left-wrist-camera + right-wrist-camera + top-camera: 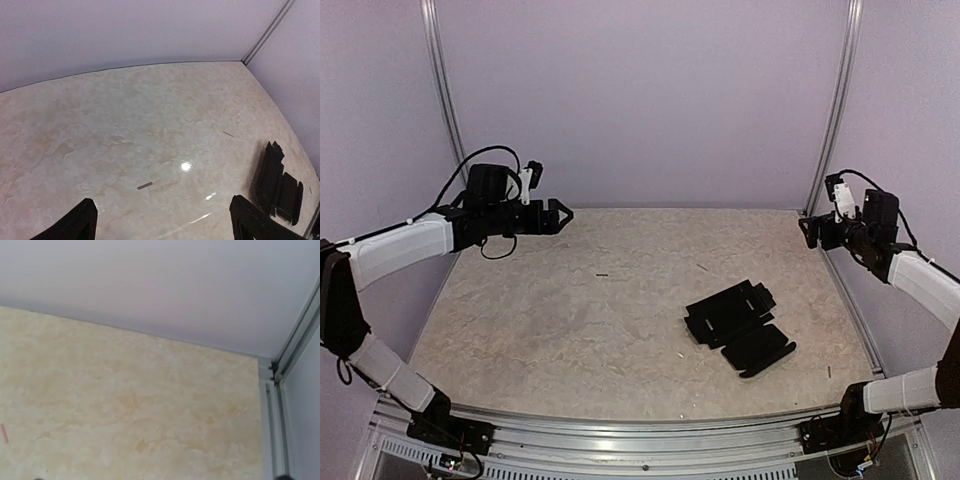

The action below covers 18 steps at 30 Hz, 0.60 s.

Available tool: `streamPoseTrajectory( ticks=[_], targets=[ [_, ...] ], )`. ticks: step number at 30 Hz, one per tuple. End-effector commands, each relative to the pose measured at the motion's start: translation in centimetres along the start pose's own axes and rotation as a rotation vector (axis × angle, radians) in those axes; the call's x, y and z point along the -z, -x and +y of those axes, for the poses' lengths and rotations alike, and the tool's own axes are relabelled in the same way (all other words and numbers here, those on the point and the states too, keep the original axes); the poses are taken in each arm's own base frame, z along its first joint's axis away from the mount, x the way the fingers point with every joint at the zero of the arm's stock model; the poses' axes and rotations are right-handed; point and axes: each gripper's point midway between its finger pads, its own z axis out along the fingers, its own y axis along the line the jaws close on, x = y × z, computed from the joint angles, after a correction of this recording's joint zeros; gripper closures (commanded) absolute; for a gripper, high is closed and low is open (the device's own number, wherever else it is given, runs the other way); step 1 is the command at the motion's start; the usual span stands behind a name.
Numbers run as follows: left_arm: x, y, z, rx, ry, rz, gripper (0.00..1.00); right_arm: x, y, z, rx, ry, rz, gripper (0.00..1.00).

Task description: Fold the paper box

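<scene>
The paper box (738,325) lies as a flat black cardboard sheet with flaps and tabs on the right half of the table, nearer the front. In the left wrist view the paper box (277,182) shows at the lower right edge. My left gripper (563,213) hovers at the far left, well away from the box, open, its two black fingertips (82,224) wide apart with nothing between them. My right gripper (811,232) hangs at the far right beside the wall, behind the box, open and empty. In the right wrist view the box doesn't show.
The marbled beige table (570,320) is walled in lilac on three sides, with aluminium posts at the back corners (835,110). A small dark scrap (602,274) lies mid-table, and a second scrap (703,267) sits behind the box. A metal rail (640,432) runs along the front.
</scene>
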Motion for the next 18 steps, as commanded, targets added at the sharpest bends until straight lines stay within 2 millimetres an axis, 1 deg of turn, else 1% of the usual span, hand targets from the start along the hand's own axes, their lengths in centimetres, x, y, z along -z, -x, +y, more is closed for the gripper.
streamPoseTrajectory(
  ticks=[1, 2, 3, 4, 5, 6, 8, 10, 11, 12, 14, 18],
  targets=[
    [-3.7, -1.4, -8.6, 0.106, -0.326, 0.210, 0.13, 0.7, -0.7, 0.5, 0.054, 0.031, -0.015, 0.00],
    [-5.6, -2.4, -9.5, 0.111, -0.344, 0.261, 0.15, 0.7, -1.4, 1.2, 0.091, 0.071, -0.001, 0.00],
    [-7.0, -2.9, -10.4, 0.102, -0.356, 0.294, 0.16, 0.6, -2.0, 2.0, 0.124, 0.115, 0.013, 0.00],
    [-7.9, -2.7, -11.4, 0.084, -0.365, 0.307, 0.16, 0.6, -2.5, 2.6, 0.149, 0.156, 0.025, 0.00],
    [-9.8, -4.0, -11.8, 0.081, -0.360, 0.348, 0.16, 0.6, -3.1, 3.4, 0.164, 0.206, 0.040, 0.00],
    [-10.6, -4.0, -12.6, 0.077, -0.368, 0.359, 0.16, 0.5, -3.5, 3.9, 0.172, 0.238, 0.050, 0.00],
    [-12.7, -4.9, -13.8, 0.097, -0.381, 0.400, 0.17, 0.4, -4.1, 4.7, 0.175, 0.290, 0.068, 0.00],
    [-15.2, -7.1, -14.2, 0.135, -0.379, 0.453, 0.17, 0.3, -4.6, 5.3, 0.163, 0.330, 0.084, 0.01],
    [-15.8, -7.5, -14.5, 0.149, -0.385, 0.463, 0.18, 0.3, -4.8, 5.5, 0.158, 0.345, 0.088, 0.01],
    [-16.6, -8.6, -14.7, 0.167, -0.389, 0.483, 0.18, 0.3, -4.8, 5.7, 0.159, 0.356, 0.088, 0.01],
    [-17.5, -9.6, -15.6, 0.188, -0.419, 0.502, 0.18, 0.4, -5.0, 6.0, 0.166, 0.379, 0.090, 0.01],
    [-18.4, -11.3, -18.1, 0.196, -0.522, 0.541, 0.19, 0.5, -5.3, 6.5, 0.176, 0.411, 0.096, 0.01]
  ],
)
